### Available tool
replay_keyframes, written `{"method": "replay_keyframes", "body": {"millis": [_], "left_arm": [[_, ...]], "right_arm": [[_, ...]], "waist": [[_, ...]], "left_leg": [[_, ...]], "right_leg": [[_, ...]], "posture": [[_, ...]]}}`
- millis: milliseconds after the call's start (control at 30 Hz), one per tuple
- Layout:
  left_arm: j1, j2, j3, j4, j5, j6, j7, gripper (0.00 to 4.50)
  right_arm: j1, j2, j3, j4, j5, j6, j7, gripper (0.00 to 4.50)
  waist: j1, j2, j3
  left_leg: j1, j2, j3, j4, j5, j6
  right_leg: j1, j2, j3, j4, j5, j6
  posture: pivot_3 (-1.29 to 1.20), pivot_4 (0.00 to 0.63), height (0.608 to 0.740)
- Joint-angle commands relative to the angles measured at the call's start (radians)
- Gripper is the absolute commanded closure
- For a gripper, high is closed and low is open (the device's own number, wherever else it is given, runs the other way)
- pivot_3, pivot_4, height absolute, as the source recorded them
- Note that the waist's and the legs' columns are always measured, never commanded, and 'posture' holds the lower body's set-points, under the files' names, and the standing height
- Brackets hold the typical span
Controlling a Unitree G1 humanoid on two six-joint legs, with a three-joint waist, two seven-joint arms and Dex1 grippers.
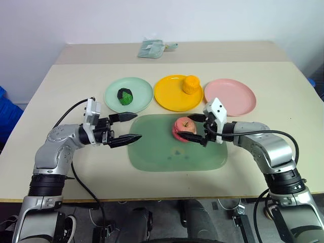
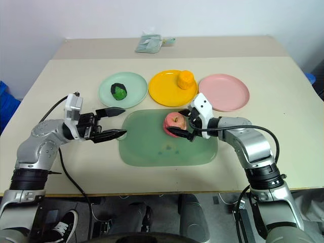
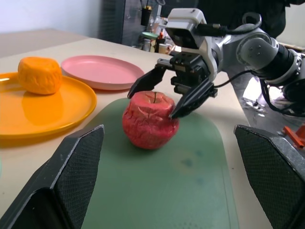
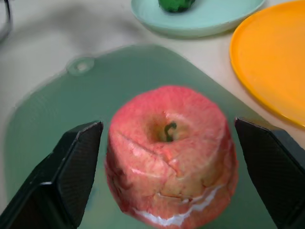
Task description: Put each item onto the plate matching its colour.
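a beige table stood against a white wall. on it, the green mat carried the pink apple near its 1 o'clock corner. the right gripper was spread wide, one finger on either side of the apple, not clamping it. the left gripper, at the mat's 9 o'clock edge, gaped wide and held nothing. the pink plate lay bare at 1 o'clock of the apple.

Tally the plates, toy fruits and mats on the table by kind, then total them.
Plates: 3, mint green, yellow, pink
Toy fruits: 3, green lump, orange piece, pink apple
Cutting mat: 1
Total: 7
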Motion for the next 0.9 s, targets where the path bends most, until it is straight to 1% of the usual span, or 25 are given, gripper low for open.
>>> {"method": "replay_keyframes", "body": {"millis": [33, 133, 167, 200, 267, 333, 500, 567, 633, 767, 800, 833, 867, 900], "left_arm": [[0.004, 0.004, 0.022, -0.032, -0.006, -0.019, 0.005, 0.00], [0.008, 0.005, 0.022, -0.034, -0.006, -0.023, 0.009, 0.00], [0.009, 0.005, 0.022, -0.034, -0.006, -0.024, 0.009, 0.00], [0.010, 0.005, 0.022, -0.034, -0.007, -0.024, 0.008, 0.00], [0.009, 0.008, 0.018, -0.034, -0.012, -0.016, 0.001, 0.00], [0.007, 0.013, 0.004, -0.024, 0.011, -0.041, -0.015, 0.00], [-0.008, -0.005, -0.016, -0.007, 0.042, -0.080, -0.025, 0.00], [-0.018, -0.020, -0.024, -0.006, 0.048, -0.096, -0.022, 0.00], [-0.025, -0.033, -0.036, -0.004, 0.062, -0.119, -0.021, 0.00], [-0.040, -0.060, -0.053, 0.019, 0.109, -0.202, -0.017, 0.00], [-0.042, -0.066, -0.053, 0.022, 0.110, -0.207, -0.013, 0.00], [-0.043, -0.070, -0.052, 0.023, 0.108, -0.207, -0.011, 0.00], [-0.043, -0.071, -0.053, 0.024, 0.110, -0.211, -0.011, 0.00], [-0.043, -0.070, -0.054, 0.025, 0.114, -0.219, -0.012, 0.00]], "right_arm": [[0.005, -0.004, 0.012, 0.027, -0.042, -0.047, 0.001, 0.01], [0.002, 0.010, -0.020, 0.020, -0.015, -0.043, -0.001, 0.75], [-0.008, 0.021, -0.051, 0.018, 0.010, -0.026, -0.013, 1.14], [-0.018, 0.030, -0.078, 0.019, 0.028, -0.018, -0.024, 1.27], [-0.041, 0.037, -0.142, 0.044, 0.049, -0.025, -0.049, 1.27], [-0.077, 0.045, -0.216, 0.107, 0.055, -0.036, -0.106, 1.27], [-0.164, 0.015, -0.328, 0.311, -0.043, -0.173, -0.274, 1.27], [-0.196, -0.002, -0.351, 0.413, -0.095, -0.231, -0.348, 1.27], [-0.212, -0.011, -0.349, 0.488, -0.129, -0.269, -0.383, 1.27], [-0.227, 0.010, -0.337, 0.550, -0.150, -0.320, -0.390, 1.27], [-0.234, 0.021, -0.352, 0.560, -0.127, -0.309, -0.383, 1.27], [-0.237, 0.026, -0.358, 0.565, -0.118, -0.303, -0.377, 0.27], [-0.236, 0.024, -0.353, 0.569, -0.130, -0.315, -0.380, 0.02], [-0.235, 0.025, -0.352, 0.568, -0.131, -0.322, -0.381, 0.02]], "waist": [[0.000, -0.001, 0.000], [0.000, -0.001, -0.001], [0.000, -0.001, -0.001], [0.001, -0.001, -0.001], [0.001, -0.001, 0.000], [0.001, -0.001, 0.000], [0.002, -0.001, 0.000], [0.002, -0.001, 0.000], [0.001, -0.001, 0.000], [-0.006, -0.001, 0.000], [-0.008, -0.001, 0.000], [-0.008, -0.001, 0.000], [-0.008, -0.001, 0.000], [-0.007, -0.001, 0.000]], "left_leg": [[0.000, 0.000, 0.000, 0.000, 0.000, 0.000], [0.001, 0.000, 0.000, 0.000, 0.000, 0.000], [0.001, 0.000, 0.000, 0.000, 0.000, 0.000], [0.001, 0.000, 0.000, 0.000, 0.000, 0.000], [0.001, 0.000, 0.000, 0.000, 0.000, 0.000], [0.000, 0.000, 0.000, 0.000, 0.000, 0.000], [0.000, 0.000, 0.000, 0.000, 0.000, 0.000], [0.000, 0.000, 0.000, 0.000, 0.000, 0.000], [0.000, -0.001, 0.000, 0.000, 0.000, 0.000], [0.000, 0.000, 0.001, -0.001, 0.000, 0.000], [0.000, 0.000, 0.001, -0.001, 0.000, 0.000], [0.000, 0.000, 0.002, -0.001, 0.000, 0.000], [0.000, 0.000, 0.002, -0.001, 0.000, 0.000], [0.000, 0.001, 0.002, -0.001, 0.000, 0.000]], "right_leg": [[0.000, 0.000, 0.000, 0.000, 0.000, 0.000], [0.001, 0.000, 0.000, 0.000, 0.000, 0.000], [0.001, 0.000, 0.000, 0.000, 0.000, 0.000], [0.001, 0.000, 0.000, 0.000, 0.000, 0.000], [0.001, 0.000, 0.000, 0.000, 0.000, 0.000], [0.001, 0.000, 0.000, 0.000, 0.000, 0.000], [0.001, 0.000, 0.000, 0.000, 0.000, 0.000], [0.001, 0.000, 0.000, 0.000, 0.000, 0.000], [0.001, -0.001, 0.000, -0.001, 0.000, 0.000], [0.001, 0.000, 0.000, -0.001, 0.000, 0.000], [0.000, 0.000, 0.001, -0.001, 0.000, 0.000], [0.000, 0.000, 0.001, 0.000, 0.000, 0.000], [0.000, 0.000, 0.001, 0.000, 0.000, 0.000], [0.000, 0.000, 0.001, 0.000, 0.000, 0.000]], "posture": [[0.00, 0.150, 0.740], [0.00, 0.150, 0.740], [0.00, 0.150, 0.740], [0.00, 0.150, 0.740], [0.00, 0.150, 0.740], [0.00, 0.150, 0.740], [0.00, 0.150, 0.740], [0.00, 0.150, 0.740], [0.00, 0.150, 0.740], [0.00, 0.150, 0.740], [0.00, 0.150, 0.740], [0.00, 0.150, 0.740], [0.00, 0.150, 0.740], [0.00, 0.150, 0.740]]}}
